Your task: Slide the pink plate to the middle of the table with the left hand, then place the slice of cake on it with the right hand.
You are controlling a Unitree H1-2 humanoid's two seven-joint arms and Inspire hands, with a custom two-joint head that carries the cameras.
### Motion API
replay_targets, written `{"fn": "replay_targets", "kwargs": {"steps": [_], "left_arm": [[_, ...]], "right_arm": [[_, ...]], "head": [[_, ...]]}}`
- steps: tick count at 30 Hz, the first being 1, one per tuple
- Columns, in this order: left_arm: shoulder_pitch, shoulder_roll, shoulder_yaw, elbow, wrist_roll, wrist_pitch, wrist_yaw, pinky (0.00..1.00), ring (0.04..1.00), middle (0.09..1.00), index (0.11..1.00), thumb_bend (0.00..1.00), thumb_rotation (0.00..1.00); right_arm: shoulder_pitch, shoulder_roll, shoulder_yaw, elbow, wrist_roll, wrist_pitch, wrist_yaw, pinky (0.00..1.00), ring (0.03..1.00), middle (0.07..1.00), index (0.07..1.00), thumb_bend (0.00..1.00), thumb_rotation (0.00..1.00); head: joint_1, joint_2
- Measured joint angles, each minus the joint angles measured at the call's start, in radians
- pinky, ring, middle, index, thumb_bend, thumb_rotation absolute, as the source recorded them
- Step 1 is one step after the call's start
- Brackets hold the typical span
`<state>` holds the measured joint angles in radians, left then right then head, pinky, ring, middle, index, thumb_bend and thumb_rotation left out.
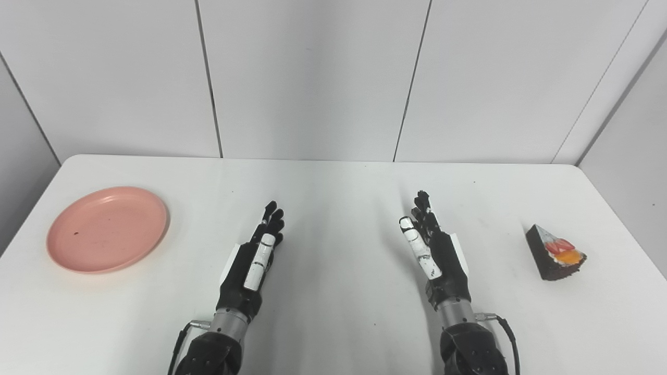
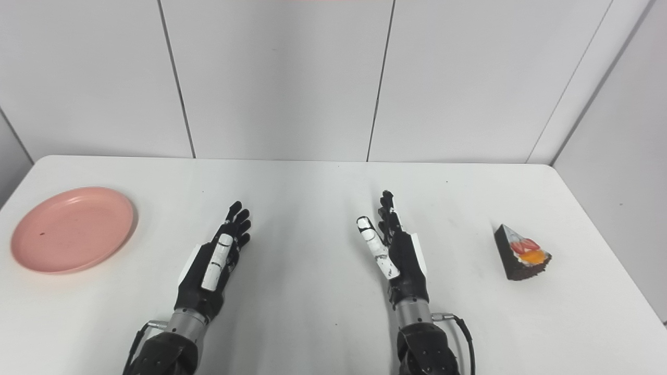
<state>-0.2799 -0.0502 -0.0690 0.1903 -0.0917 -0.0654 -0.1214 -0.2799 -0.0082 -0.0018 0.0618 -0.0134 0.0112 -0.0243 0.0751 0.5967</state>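
1. The fingers (image 1: 271, 219) of the left hand (image 1: 252, 263) are stretched out straight and slightly apart, gripping nothing; they are matte black, with a white strip along the thumb side.
2. The right hand (image 1: 435, 255) matches it: black jointed fingers (image 1: 423, 208) extended forward and loosely spread, holding nothing, with a white-capped thumb on its inner edge.
3. Both hands stand edge-up over the middle of the bench (image 1: 333, 312), palms turned toward each other, well apart. Behind each wrist is a metal collar and a thin black cable.
4. The bench is smooth, plain white, with rounded corners.
5. The pink plate (image 1: 107, 228) lies flat near the left edge of the bench, well away from the left hand. It is round, shallow and matte, with a low raised rim and a small dark speck inside.
6. The slice of cake (image 1: 555, 252) sits near the right edge, well clear of the right hand: a dark brown wedge, point facing away, topped with white cream and glossy red and orange fruit.
7. White wall panels with thin dark seams rise behind the bench.
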Motion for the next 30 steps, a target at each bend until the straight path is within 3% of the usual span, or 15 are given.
{"fn": "replay_targets", "kwargs": {"steps": [1,3,4,5,7,9,11,15,20,27,30], "left_arm": [[0.0,0.0,0.0,0.001,0.0,-0.001,0.0,1.0,1.0,1.0,1.0,0.69,0.92],[-0.002,-0.001,-0.001,0.008,0.0,-0.008,0.0,1.0,1.0,1.0,1.0,0.67,0.92],[-0.004,-0.002,-0.001,0.016,0.001,-0.014,0.001,1.0,1.0,1.0,1.0,0.67,0.92],[-0.008,-0.004,-0.002,0.023,0.002,-0.019,0.003,1.0,1.0,1.0,1.0,0.65,0.92],[-0.023,-0.009,-0.004,0.049,0.008,-0.03,0.005,1.0,1.0,1.0,1.0,0.63,0.92],[-0.041,-0.017,-0.009,0.079,0.021,-0.038,0.008,1.0,1.0,1.0,1.0,0.64,0.95],[-0.058,-0.025,-0.018,0.107,0.049,-0.049,0.026,1.0,1.0,1.0,1.0,0.69,0.98],[-0.099,-0.044,-0.028,0.176,0.089,-0.082,0.058,1.0,1.0,1.0,1.0,0.71,1.0],[-0.138,-0.074,-0.01,0.246,0.107,-0.215,0.1,1.0,1.0,1.0,1.0,0.63,1.0],[-0.133,-0.094,0.076,0.198,0.081,-0.227,0.169,0.99,0.968,0.959,0.957,0.64,1.0],[-0.113,-0.086,0.121,0.139,0.045,-0.183,0.179,1.0,0.964,0.956,0.953,0.67,1.0]], "right_arm": [[0.0,0.0,0.0,0.0,0.001,0.0,0.0,1.0,1.0,1.0,1.0,0.53,0.74],[0.0,-0.001,-0.004,0.001,0.008,0.0,0.001,1.0,1.0,1.0,1.0,0.54,0.75],[0.0,-0.003,-0.005,0.002,0.013,0.0,0.002,1.0,1.0,1.0,1.0,0.55,0.76],[0.0,-0.006,-0.008,0.005,0.018,-0.002,0.003,1.0,1.0,1.0,1.0,0.54,0.76],[0.0,-0.017,-0.016,0.02,0.032,-0.011,0.016,1.0,1.0,1.0,1.0,0.6,0.79],[0.001,-0.033,-0.021,0.043,0.043,-0.021,0.024,1.0,1.0,1.0,1.0,0.58,0.8],[0.001,-0.048,-0.03,0.059,0.06,-0.026,0.036,1.0,1.0,1.0,1.0,0.55,0.81],[0.001,-0.077,-0.049,0.071,0.085,-0.03,0.055,1.0,1.0,1.0,1.0,0.52,0.81],[0.008,-0.073,-0.059,0.061,0.111,-0.029,0.059,1.0,1.0,1.0,1.0,0.52,0.8],[0.012,-0.069,-0.056,0.021,0.108,-0.024,0.059,1.0,1.0,1.0,1.0,0.49,0.84],[0.021,-0.069,-0.056,-0.006,0.109,-0.003,0.059,1.0,1.0,1.0,1.0,0.45,0.84]], "head": [[0.038,-0.012],[0.046,-0.015],[0.102,-0.032],[0.113,-0.035],[0.248,-0.089],[0.249,-0.089],[0.345,-0.139],[0.387,-0.172],[0.394,-0.186],[0.404,-0.19],[0.408,-0.193]]}}
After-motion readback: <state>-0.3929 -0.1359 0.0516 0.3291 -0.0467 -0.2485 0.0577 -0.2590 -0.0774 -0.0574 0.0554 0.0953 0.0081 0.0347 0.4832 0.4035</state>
